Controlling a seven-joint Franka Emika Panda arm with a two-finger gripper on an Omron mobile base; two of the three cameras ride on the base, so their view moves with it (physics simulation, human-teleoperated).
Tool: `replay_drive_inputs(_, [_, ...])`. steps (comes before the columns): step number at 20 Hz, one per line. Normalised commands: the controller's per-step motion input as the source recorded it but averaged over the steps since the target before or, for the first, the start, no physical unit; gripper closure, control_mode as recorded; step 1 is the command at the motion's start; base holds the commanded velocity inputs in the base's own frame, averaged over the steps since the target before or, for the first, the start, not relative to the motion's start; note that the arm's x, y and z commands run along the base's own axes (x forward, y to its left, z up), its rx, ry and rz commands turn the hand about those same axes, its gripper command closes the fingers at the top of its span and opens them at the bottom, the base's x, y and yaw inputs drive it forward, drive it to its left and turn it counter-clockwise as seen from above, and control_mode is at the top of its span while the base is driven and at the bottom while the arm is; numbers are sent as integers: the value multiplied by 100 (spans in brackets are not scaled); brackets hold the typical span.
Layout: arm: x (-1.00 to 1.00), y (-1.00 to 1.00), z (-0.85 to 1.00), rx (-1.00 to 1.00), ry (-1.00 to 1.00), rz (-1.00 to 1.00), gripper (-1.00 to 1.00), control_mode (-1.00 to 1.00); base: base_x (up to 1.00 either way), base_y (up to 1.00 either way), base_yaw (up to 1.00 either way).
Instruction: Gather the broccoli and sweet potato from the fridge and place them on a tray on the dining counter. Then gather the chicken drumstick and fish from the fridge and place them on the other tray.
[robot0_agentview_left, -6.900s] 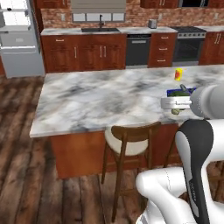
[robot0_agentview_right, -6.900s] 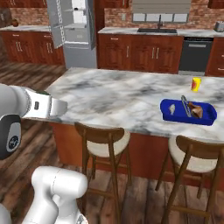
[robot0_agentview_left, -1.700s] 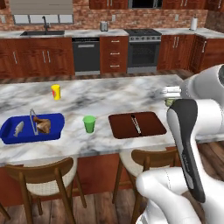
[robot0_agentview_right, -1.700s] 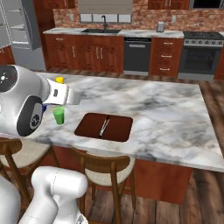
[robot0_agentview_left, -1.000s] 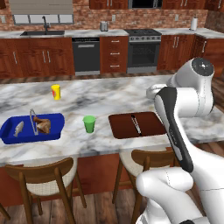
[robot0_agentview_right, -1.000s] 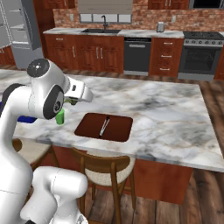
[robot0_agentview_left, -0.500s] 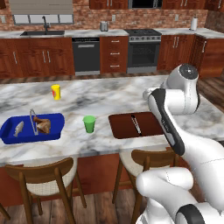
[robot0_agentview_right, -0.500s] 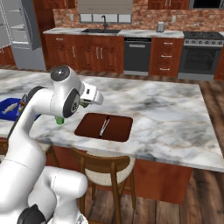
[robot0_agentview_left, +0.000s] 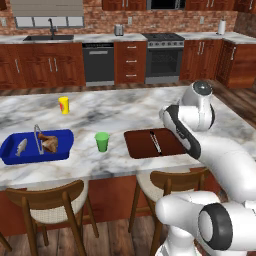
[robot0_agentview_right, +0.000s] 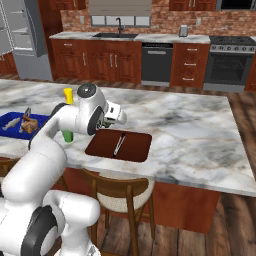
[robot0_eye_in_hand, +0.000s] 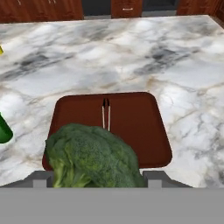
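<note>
The gripper (robot0_agentview_right: 121, 118) hung just above the near left part of the brown tray (robot0_agentview_right: 135, 146) on the marble counter (robot0_agentview_right: 190, 125). In the hand view a head of broccoli (robot0_eye_in_hand: 89, 158) sat between the fingers, which stood wide around it and held it over the tray's (robot0_eye_in_hand: 144, 127) near edge. A thin pair of tongs (robot0_agentview_left: 155, 142) lay across the middle of the brown tray (robot0_agentview_left: 137, 145). Left of that tray stood a green cup (robot0_agentview_left: 102, 141), and farther left a blue tray (robot0_agentview_left: 62, 149) held a fish (robot0_agentview_left: 21, 147) and a chicken drumstick (robot0_agentview_left: 49, 143). A yellow cup (robot0_agentview_left: 63, 104) stood farther back on the counter, behind the blue tray.
</note>
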Motion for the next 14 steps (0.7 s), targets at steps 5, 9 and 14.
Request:
replay_drive_inputs(5, [34, -23, -56, -3, 9, 0, 100, -100, 0, 0, 0])
replay_drive_inputs(9, [32, -18, -49, -1, 12, 0, 100, -100, 0, 0, 0])
replay_drive_inputs(14, [34, -14, -41, 0, 11, 0, 100, -100, 0, 0, 0])
